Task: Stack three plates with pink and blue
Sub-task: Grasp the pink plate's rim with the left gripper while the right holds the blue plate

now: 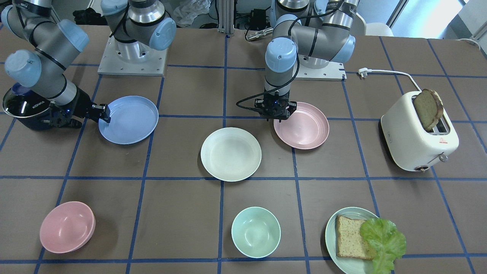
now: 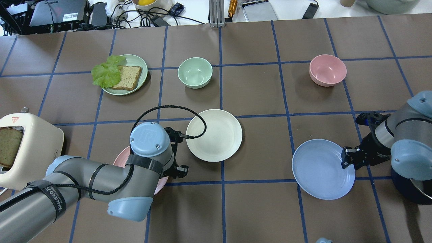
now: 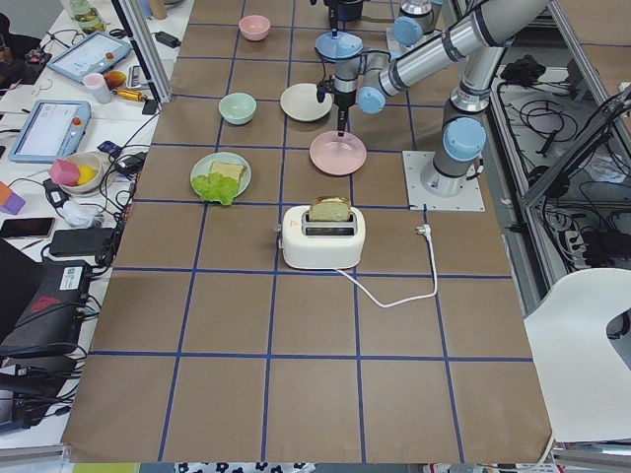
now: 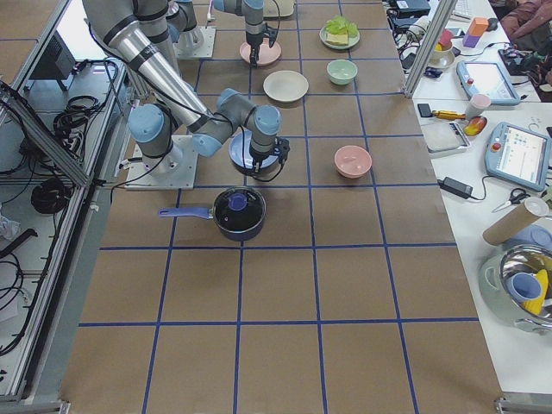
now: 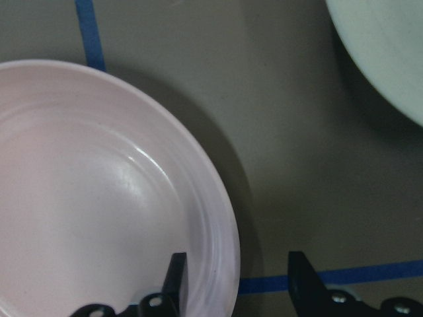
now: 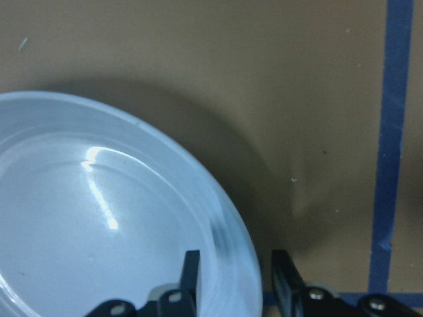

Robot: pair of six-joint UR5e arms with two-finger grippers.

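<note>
Each arm is at a plate's edge, likely because the rim is the only part thin enough to pinch while the plate lies flat on the table (image 1: 182,213). The left end effector (image 1: 279,116) hangs over the pink plate (image 1: 304,127) with fingers apart, one inside the rim and one outside. The right end effector (image 1: 106,114) straddles the blue plate (image 1: 131,120) more narrowly; I cannot tell whether it pinches. Both plates lie face up either side of the cream plate (image 1: 231,153). Being round, they have no long axis.
</note>
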